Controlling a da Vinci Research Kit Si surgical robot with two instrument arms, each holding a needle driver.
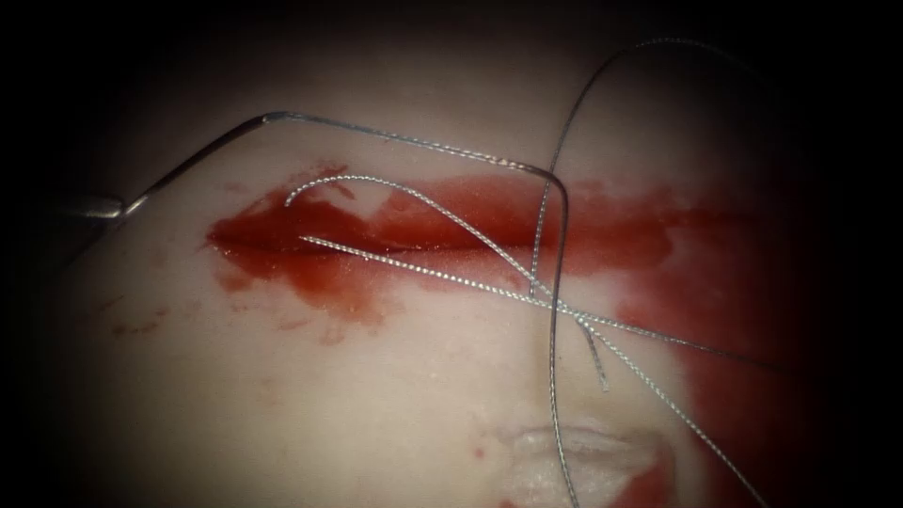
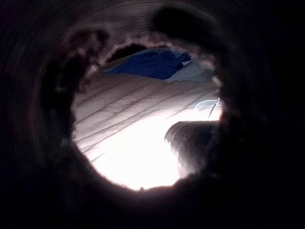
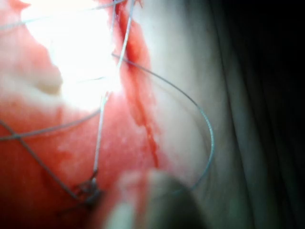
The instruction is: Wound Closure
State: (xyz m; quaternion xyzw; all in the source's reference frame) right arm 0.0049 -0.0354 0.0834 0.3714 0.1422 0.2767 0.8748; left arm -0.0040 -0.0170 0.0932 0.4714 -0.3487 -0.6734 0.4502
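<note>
Red fluid [image 1: 310, 254] surrounds cut [image 1: 395, 246]; needle prob. at dark left edge [image 1: 103, 209].

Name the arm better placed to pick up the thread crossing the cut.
Right, probably. The right tool sits close over the tissue, beside the thread. The left wrist view faces quilted padding instead.

Blue cloth [image 2: 157, 63] lies bunched at the far edge of a pale ribbed drape [image 2: 138, 102]. A lighter grey fold [image 2: 190, 72] sits just beside the blue cloth
</note>
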